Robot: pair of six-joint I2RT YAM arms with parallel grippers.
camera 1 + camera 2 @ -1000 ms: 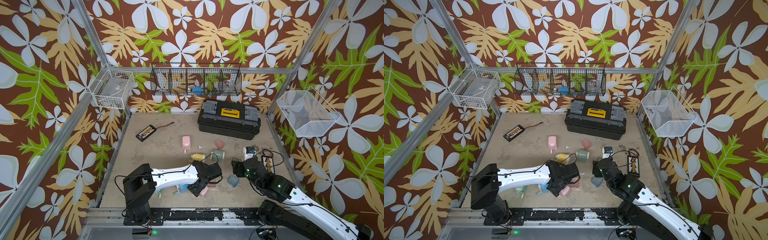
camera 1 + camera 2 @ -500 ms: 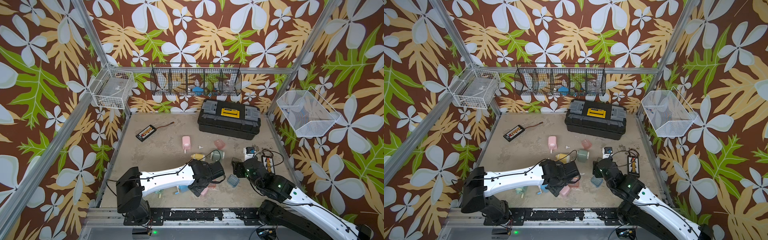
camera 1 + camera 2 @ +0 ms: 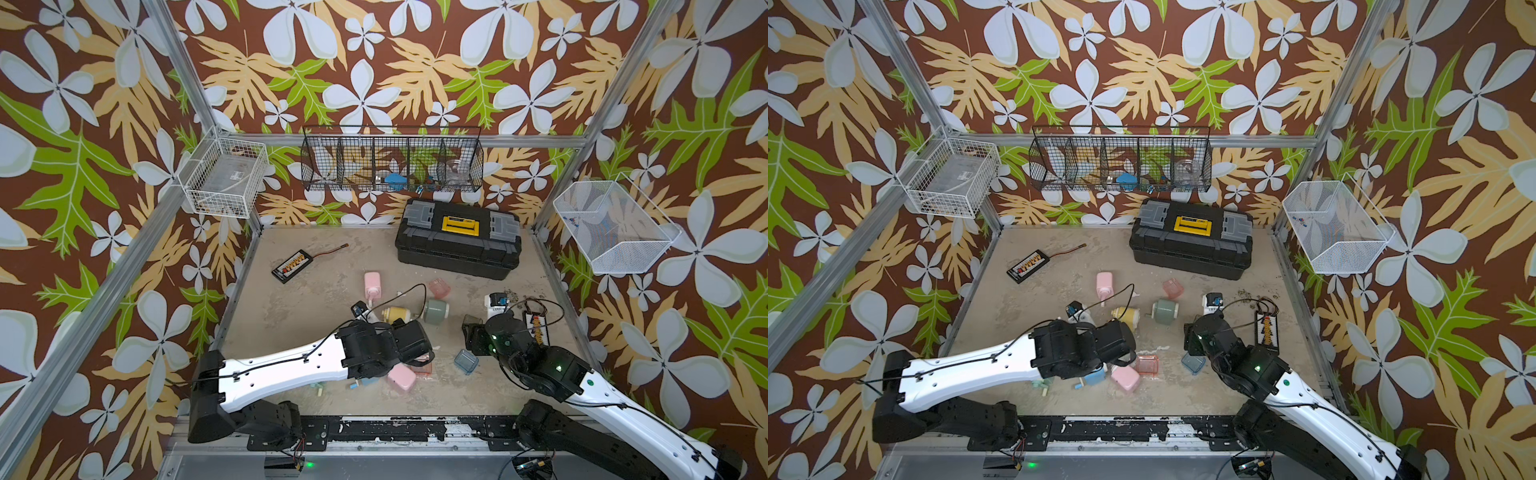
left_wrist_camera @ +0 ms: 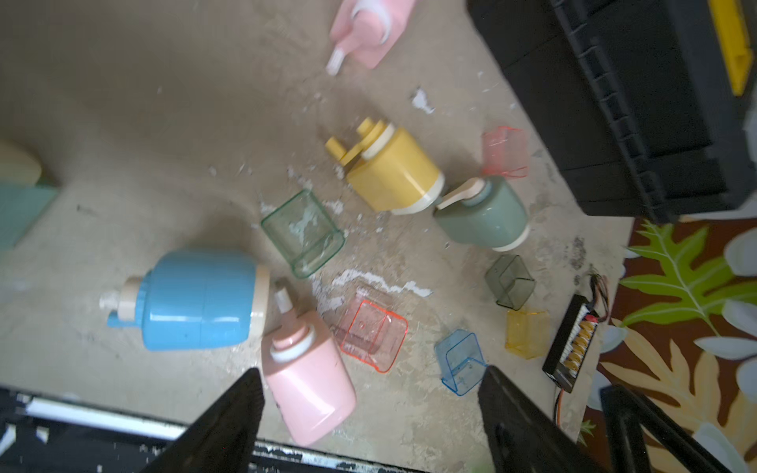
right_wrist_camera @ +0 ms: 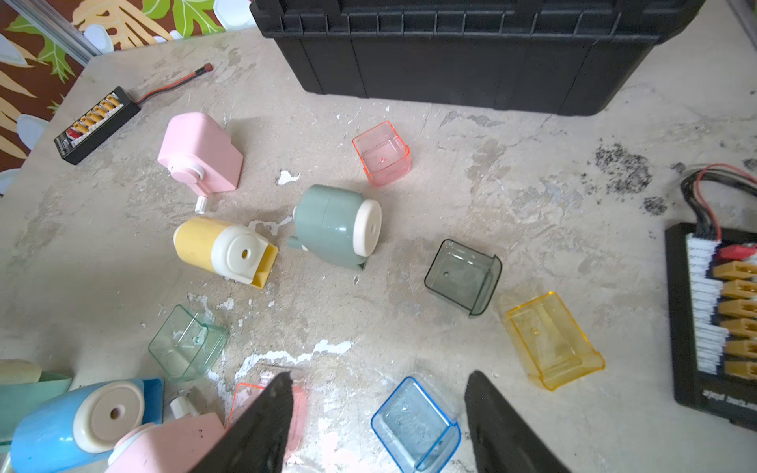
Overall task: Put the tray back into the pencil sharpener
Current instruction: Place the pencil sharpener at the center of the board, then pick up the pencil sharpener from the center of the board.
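left gripper [image 4: 370,370] wide, right gripper [image 5: 380,373] wide, yellow tray [image 5: 549,340] only in wrist views

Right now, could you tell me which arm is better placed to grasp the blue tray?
Right: the right gripper, open, frames the blue tray in its wrist view; the left gripper faces a pink sharpener.

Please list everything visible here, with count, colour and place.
pencil sharpeners: 5, two pink, yellow, grey-green, blue, lying mid-table
trays: 6, two pink, grey, yellow, blue, green, loose among sharpeners
mint item: 1, partly hidden, beside blue sharpener
toolbox: 1, black, table back
connector boards: 2, black, one each table side
wire baskets: 3, one black, two white, on walls
table: 1, beige, scuffed
left gripper: 1, black, open over near pink sharpener
right gripper: 1, black, open by blue tray
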